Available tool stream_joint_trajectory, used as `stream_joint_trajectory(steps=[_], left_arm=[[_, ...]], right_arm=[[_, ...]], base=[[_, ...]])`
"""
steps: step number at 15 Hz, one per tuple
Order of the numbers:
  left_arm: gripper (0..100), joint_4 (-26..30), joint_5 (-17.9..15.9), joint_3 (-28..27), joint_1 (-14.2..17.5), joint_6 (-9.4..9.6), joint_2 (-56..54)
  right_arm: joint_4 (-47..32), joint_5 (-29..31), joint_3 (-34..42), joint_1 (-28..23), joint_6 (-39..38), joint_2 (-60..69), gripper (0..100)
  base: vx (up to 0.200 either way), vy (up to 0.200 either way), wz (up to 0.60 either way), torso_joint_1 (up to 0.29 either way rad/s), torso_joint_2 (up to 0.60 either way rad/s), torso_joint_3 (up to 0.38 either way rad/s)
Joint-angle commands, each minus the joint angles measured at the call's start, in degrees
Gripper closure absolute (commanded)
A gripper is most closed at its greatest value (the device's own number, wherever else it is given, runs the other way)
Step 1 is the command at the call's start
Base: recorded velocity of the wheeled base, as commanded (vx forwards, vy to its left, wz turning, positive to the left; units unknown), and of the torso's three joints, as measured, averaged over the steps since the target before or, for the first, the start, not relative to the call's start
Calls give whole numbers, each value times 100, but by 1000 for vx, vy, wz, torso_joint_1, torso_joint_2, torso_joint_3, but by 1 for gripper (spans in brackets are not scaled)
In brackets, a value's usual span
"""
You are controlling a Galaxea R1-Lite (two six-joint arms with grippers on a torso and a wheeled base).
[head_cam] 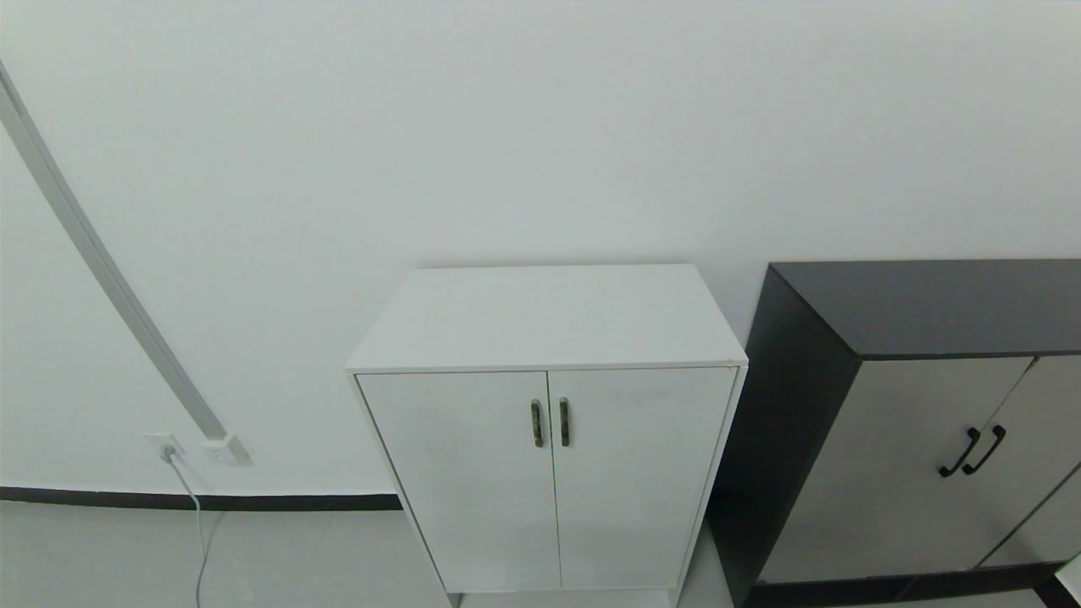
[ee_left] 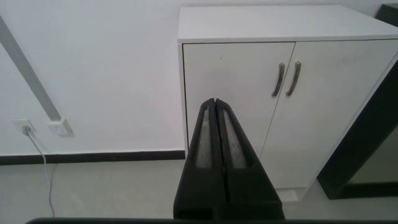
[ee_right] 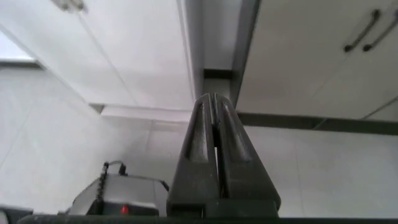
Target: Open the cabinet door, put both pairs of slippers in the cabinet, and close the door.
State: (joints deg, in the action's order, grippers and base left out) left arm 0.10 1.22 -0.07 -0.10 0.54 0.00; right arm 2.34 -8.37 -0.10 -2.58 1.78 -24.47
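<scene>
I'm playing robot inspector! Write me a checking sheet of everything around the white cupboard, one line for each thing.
Surface: pale grey floor, with both cabinets standing on it.
Job's things: white cabinet, both doors shut, two handles side by side at the middle.
Clutter: nothing seen.
Grippers: left gripper shut, holding nothing, pointing toward the white cabinet; right gripper shut, holding nothing.
Cables: one cable hangs from a wall socket to the floor.
Surroundings: white wall, slanting duct, black cabinet right of the white one.
</scene>
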Motion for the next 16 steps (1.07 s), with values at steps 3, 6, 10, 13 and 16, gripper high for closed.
stream_joint_trajectory(steps=[3,6,10,13,16], left_arm=[[100,-1,10,-1,1,-18,0],[100,-1,10,-1,1,-18,0],[100,-1,1,-1,1,-18,0],[100,-1,1,-1,1,-18,0],[100,-1,1,-1,1,-18,0]], right_arm=[[-32,424,1,-286,121,601,100],[-260,653,-8,-304,-116,777,100],[-252,600,-8,575,-152,803,100],[-252,609,-8,566,-152,1225,100],[-252,609,-8,557,-152,1620,100]], base=[[0,0,0,0,0,0],[0,0,0,0,0,0],[0,0,0,0,0,0],[0,0,0,0,0,0],[0,0,0,0,0,0]])
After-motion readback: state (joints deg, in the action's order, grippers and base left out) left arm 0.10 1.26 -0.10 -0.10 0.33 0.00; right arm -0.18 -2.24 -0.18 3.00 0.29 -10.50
